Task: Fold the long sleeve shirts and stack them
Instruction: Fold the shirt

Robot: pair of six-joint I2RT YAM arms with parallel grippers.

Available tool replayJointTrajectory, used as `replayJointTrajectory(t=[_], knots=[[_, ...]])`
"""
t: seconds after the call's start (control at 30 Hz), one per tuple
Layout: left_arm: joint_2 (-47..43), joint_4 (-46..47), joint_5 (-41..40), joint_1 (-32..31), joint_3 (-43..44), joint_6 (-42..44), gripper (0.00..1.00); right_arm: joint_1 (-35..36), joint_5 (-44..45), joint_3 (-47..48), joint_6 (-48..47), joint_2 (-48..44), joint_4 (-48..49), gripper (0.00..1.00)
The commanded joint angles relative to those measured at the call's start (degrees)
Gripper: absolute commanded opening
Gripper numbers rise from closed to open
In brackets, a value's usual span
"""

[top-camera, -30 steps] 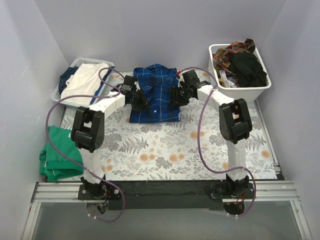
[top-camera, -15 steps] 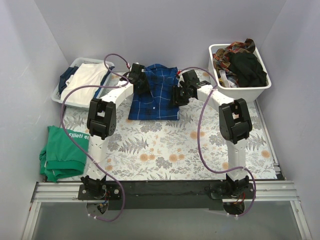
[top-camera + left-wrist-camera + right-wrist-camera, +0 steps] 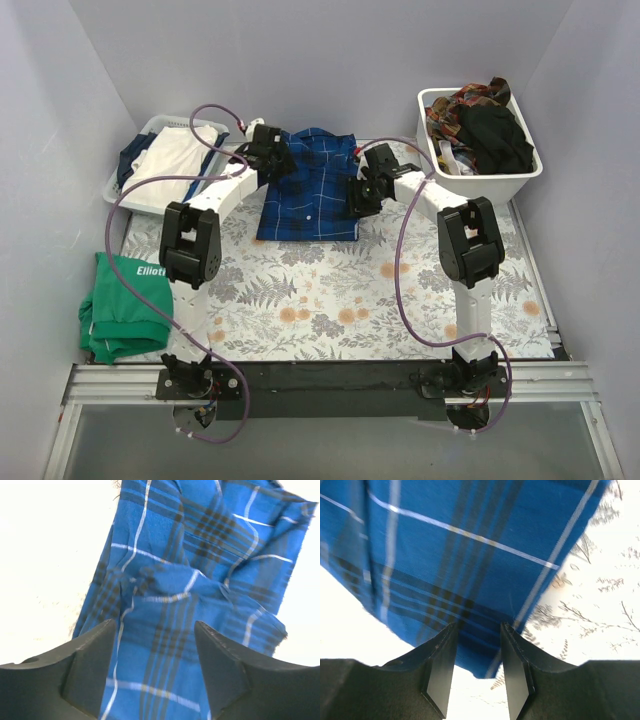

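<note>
Floral tablecloth (image 3: 330, 300) bears plaid shirt (image 3: 305, 200) — left gripper (image 3: 154, 625) spread wide, right gripper (image 3: 478, 626) narrowly parted, neither gripping

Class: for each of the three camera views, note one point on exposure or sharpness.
Top external: even, soft light; the plaid shirt is sharp. Left wrist: the background beside the shirt is blown out to white, the left gripper dark. Right wrist: the table cloth is washed out, its print faint.

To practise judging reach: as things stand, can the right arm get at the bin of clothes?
Probably yes. The right gripper is at the plaid shirt's edge. The bin stands close on its right, open-topped, and nothing stands between them.
</note>
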Motion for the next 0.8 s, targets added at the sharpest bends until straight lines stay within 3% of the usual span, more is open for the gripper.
replayJointTrajectory(t=[0.0, 0.17, 0.37, 0.67, 0.77], knots=[[-11.37, 0.08, 1.50, 0.65, -3.02, -0.33, 0.66, 0.84, 3.31, -4.70, -3.55, -1.41, -2.31, 0.48], [-15.41, -5.62, 6.33, 1.97, -3.73, -1.47, 0.69, 4.26, 4.80, -14.18, -4.43, -5.01, -1.78, 0.48], [-18.31, -12.30, 10.03, 2.41, -5.13, -0.95, 0.70, 11.10, 4.81, -18.51, -3.03, -8.35, -0.90, 0.48], [-27.01, -19.97, 12.13, 6.36, -16.11, -4.72, 0.70, 25.26, -0.29, -9.39, -0.66, -8.27, -1.16, 0.48], [-29.91, -20.84, 12.67, 8.03, -18.84, -4.55, 0.70, 27.12, 0.85, -5.86, 1.01, -8.35, -1.25, 0.49]])
